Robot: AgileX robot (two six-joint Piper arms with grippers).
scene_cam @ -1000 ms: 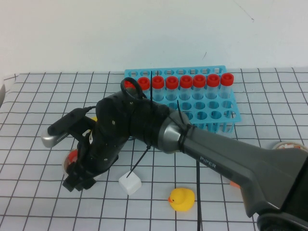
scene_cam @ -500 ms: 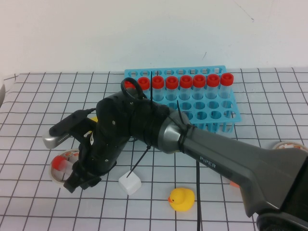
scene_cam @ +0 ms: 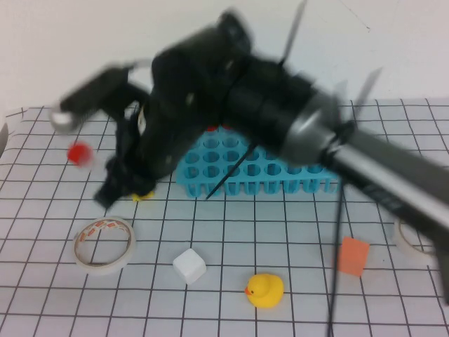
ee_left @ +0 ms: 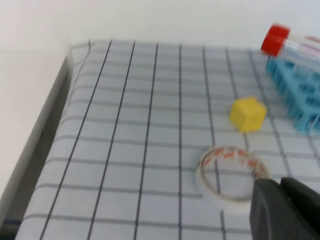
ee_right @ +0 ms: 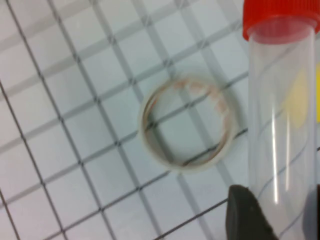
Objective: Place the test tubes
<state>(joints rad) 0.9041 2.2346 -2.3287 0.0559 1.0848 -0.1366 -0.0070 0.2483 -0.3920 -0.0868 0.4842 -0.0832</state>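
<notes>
Right wrist view, tube (ee_right: 277,100) between right gripper (ee_right: 281,215) fingers (ee_right: 243,216), left gripper (ee_left: 282,202) over table (ee_left: 125,125)

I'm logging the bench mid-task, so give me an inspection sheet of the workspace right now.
Surface: white cloth with black grid, flat.
Job's things: clear red-capped test tube held above the table; blue plastic tube rack, front holes empty, rear row hidden by the arm.
Clutter: white tape roll, white cube, yellow rubber duck, orange block, yellow cube, second tape roll at the right edge.
Grippers: right gripper raised over the table's left part, shut on the tube; left gripper shut, empty, parked at the left.
Cables: thin black cable hanging off the right arm.
Surroundings: plain white wall.
</notes>
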